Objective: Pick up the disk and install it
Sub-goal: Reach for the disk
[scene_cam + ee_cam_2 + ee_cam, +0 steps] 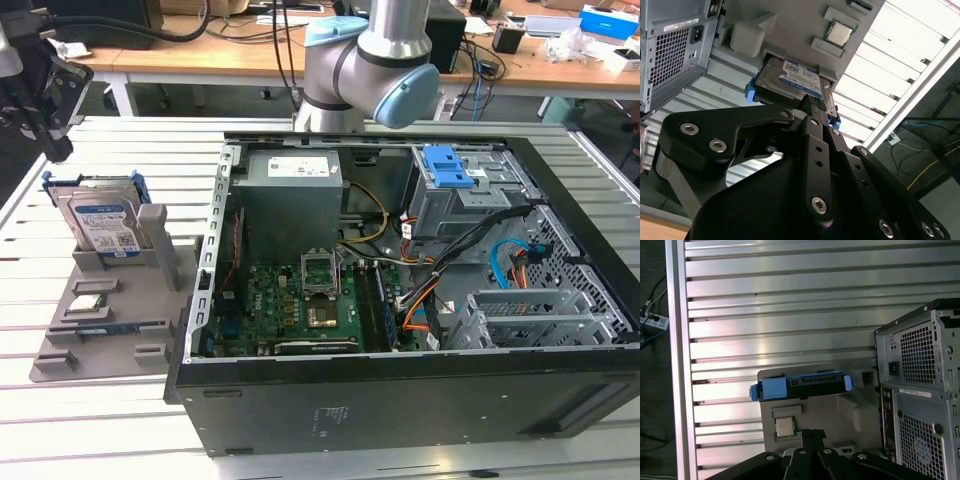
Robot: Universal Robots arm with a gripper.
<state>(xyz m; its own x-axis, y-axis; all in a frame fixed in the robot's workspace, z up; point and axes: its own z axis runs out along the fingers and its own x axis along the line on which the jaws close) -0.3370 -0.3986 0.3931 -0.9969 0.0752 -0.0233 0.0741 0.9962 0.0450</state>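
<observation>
The disk (100,228) is a silver-grey drive with a white-and-blue label and blue side rails. It stands on edge in a slot of the grey holder (120,300) at the exterior view's left. My black gripper (57,145) hangs above and slightly behind it, apart from it, with its fingers together and nothing between them. In the second wrist view the fingertips (812,102) point toward the disk's (797,80) labelled face. In the first wrist view the gripper (807,432) sits over the holder, beside the disk's top edge (810,382).
An open computer case (400,400) lies beside the holder, with the motherboard (300,300), cables and a drive cage with a blue latch (455,170) inside. A small silver chip (88,303) rests on the holder. The slatted metal table (100,420) runs all around.
</observation>
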